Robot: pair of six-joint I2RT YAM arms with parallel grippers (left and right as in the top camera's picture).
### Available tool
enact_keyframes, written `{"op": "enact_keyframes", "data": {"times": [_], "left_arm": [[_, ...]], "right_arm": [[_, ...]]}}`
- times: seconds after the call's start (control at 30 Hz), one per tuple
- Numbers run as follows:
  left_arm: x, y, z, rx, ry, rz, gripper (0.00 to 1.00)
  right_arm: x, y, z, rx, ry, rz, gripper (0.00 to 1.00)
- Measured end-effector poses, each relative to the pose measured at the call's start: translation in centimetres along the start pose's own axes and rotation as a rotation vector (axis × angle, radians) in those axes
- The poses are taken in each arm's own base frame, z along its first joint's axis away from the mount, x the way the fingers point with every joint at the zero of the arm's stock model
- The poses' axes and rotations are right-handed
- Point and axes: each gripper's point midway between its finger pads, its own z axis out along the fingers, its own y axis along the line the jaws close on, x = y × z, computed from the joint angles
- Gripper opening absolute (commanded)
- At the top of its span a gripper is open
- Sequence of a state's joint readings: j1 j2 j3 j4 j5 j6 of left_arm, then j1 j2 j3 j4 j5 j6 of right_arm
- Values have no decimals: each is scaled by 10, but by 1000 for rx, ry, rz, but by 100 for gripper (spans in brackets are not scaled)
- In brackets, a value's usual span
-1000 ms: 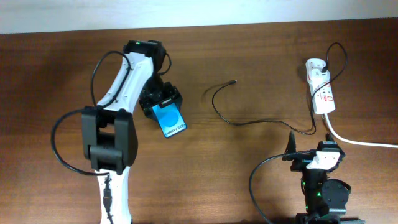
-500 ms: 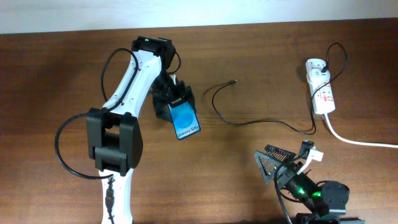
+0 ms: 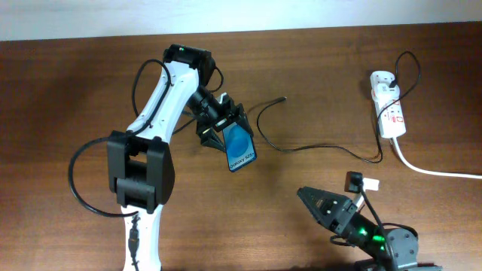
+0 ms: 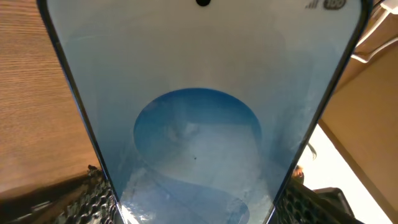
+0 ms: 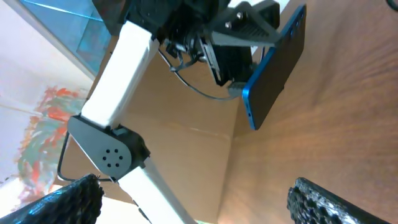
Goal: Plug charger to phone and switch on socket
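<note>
Over mid-table, slim black-edged blue-screened smartphone (image 3: 241,149), clamped in left gripper (image 3: 224,126), best held steady while right gripper (image 3: 312,202), fingers apart and empty, takes hold of phone's free end.

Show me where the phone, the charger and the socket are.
phone (image 3: 239,149): overhead view, middle of its blue screen.
charger (image 3: 301,149): overhead view, middle stretch of the thin black cable.
socket (image 3: 392,114): overhead view, white strip body at the red markings.
</note>
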State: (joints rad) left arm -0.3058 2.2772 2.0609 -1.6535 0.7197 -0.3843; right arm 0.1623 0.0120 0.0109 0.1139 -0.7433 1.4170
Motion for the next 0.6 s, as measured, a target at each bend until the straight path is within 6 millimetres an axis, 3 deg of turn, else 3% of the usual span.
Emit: {"op": "enact_keyframes", "data": {"times": [0.17, 0.27, 0.37, 0.4, 0.6], "left_arm": [[1, -2, 0, 9, 4, 0, 64], [1, -2, 0, 10, 5, -1, 64], [1, -2, 0, 14, 6, 0, 65], [1, -2, 0, 14, 5, 0, 65], [1, -2, 0, 13, 4, 4, 65]], "right_arm": [[5, -40, 15, 204, -37, -55, 98], [0, -46, 23, 349, -37, -97, 98], [-4, -35, 47, 471, 14, -148, 98], [-3, -31, 65, 522, 49, -171, 99], [11, -55, 122, 694, 133, -233, 99]]}}
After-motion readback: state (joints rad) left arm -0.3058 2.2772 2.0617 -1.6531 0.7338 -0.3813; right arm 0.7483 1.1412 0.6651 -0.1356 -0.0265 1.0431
